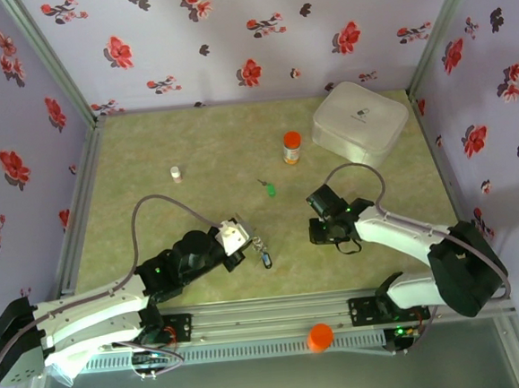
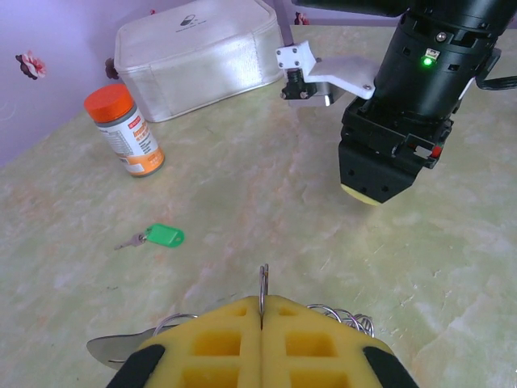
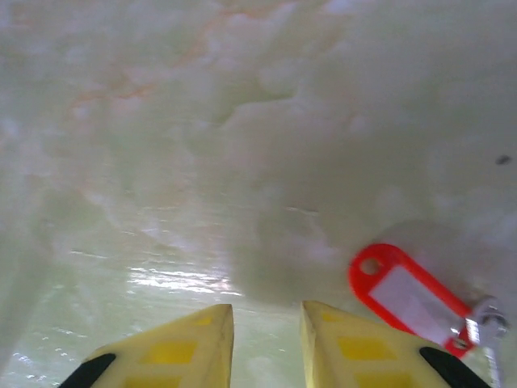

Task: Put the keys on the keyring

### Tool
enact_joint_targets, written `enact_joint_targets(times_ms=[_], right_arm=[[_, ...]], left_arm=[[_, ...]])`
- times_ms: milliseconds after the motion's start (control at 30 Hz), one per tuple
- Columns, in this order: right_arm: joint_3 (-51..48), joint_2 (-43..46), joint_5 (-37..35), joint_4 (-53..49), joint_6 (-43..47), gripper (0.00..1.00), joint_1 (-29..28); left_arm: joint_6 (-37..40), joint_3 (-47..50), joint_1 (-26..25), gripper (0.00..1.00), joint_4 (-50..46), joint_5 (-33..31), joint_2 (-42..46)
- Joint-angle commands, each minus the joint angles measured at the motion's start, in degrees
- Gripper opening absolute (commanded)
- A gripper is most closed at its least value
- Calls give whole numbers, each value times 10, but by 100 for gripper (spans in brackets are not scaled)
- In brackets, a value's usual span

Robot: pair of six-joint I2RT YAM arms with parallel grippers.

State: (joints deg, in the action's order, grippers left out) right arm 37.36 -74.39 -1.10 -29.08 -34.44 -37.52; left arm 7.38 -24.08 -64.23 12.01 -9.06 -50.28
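Left hand [image 2: 261,319] pinches the keyring [image 2: 262,281]; right hand [image 3: 266,314] slightly parted.

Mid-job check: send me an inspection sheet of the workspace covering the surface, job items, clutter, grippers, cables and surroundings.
Surface: green marbled table, no spills seen.
Job's things: keyring pinched edge-on in the left gripper, with a blue-tagged key right next to it. Green-tagged key loose on the table. Red-tagged key lying beside the right gripper's fingers.
Clutter: orange-capped bottle, white vial, white lidded box, orange round cap on the front rail.
Grippers: left gripper shut on the keyring. Right gripper open, nothing between its fingers.
Cables: grey cable loops over the left arm, second cable arcs over the right.
Surroundings: floral walls.
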Motion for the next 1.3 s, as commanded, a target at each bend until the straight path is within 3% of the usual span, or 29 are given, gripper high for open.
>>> enact_joint_targets(times_ms=[0,267,433,700,1000,1267], right_arm=[[22,0,-50,-46,4,32,-5],[29,14,-102,-86,0,46,-4],[6,20,-126,-99,-26,42,13],[-12,0,-104,-78,-27,40,31],[-27,-12,-127,-66,-41,31,36],[-20,-8,-116,-65,-27,10,36]], left_arm=[[-9,-2,3,0,33,-12,1],[-7,-1,3,0,26,-12,5],[-5,0,2,0,28,-12,4],[-5,3,3,0,31,-12,4],[-9,2,2,0,22,-12,6],[-7,1,2,0,21,-12,7]])
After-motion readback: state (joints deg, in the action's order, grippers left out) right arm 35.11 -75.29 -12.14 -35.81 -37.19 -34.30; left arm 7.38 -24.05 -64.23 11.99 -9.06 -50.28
